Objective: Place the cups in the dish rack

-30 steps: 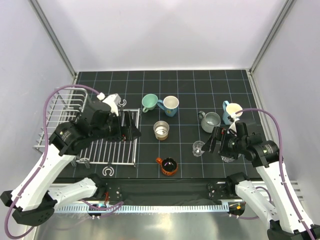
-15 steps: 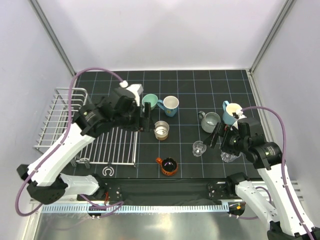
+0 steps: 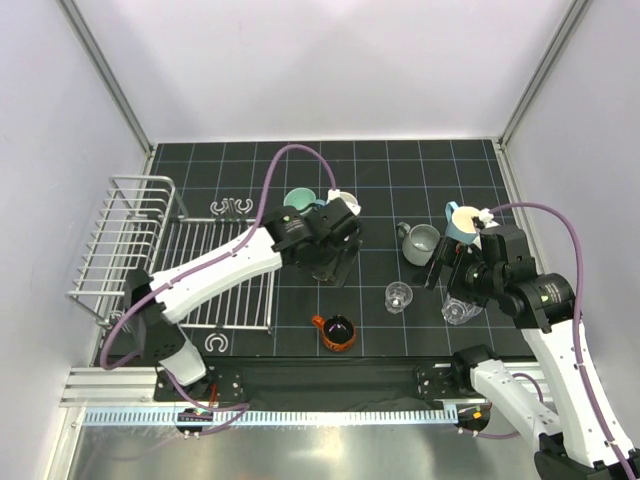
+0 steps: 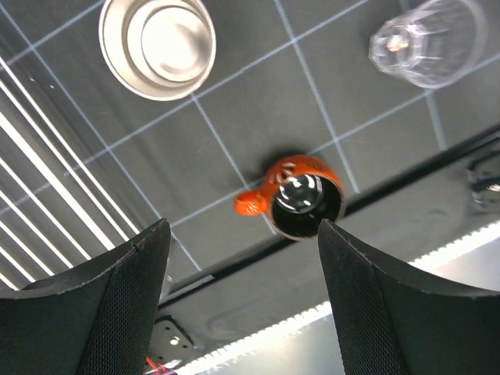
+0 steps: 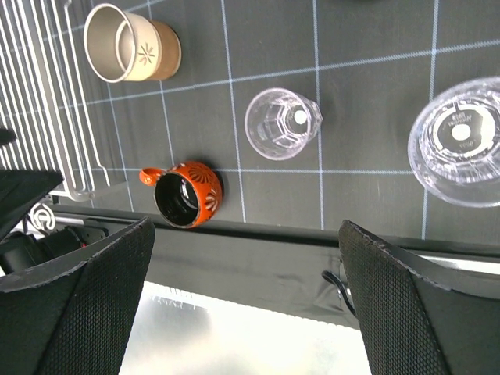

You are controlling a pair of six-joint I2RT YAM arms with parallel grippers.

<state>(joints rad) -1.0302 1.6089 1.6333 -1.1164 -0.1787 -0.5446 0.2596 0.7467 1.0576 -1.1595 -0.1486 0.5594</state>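
In the top view the dish rack [image 3: 215,275] occupies the left of the worktop [image 3: 400,170], with its basket section at far left. The left pincer [image 4: 242,234] hangs at frame centre, jaws spread wide, holding nothing. Its wrist view shows the cream and tan cup [image 4: 158,43] at upper left, the orange cup [image 4: 301,199] at centre and the small clear glass [image 4: 426,43] at upper right. The right pincer [image 5: 246,226] is likewise wide open and empty, near the larger clear glass [image 5: 461,141]. The grey mug [image 3: 422,243], blue mug [image 3: 462,222] and mint green cup [image 3: 297,203] stand upright on the worktop.
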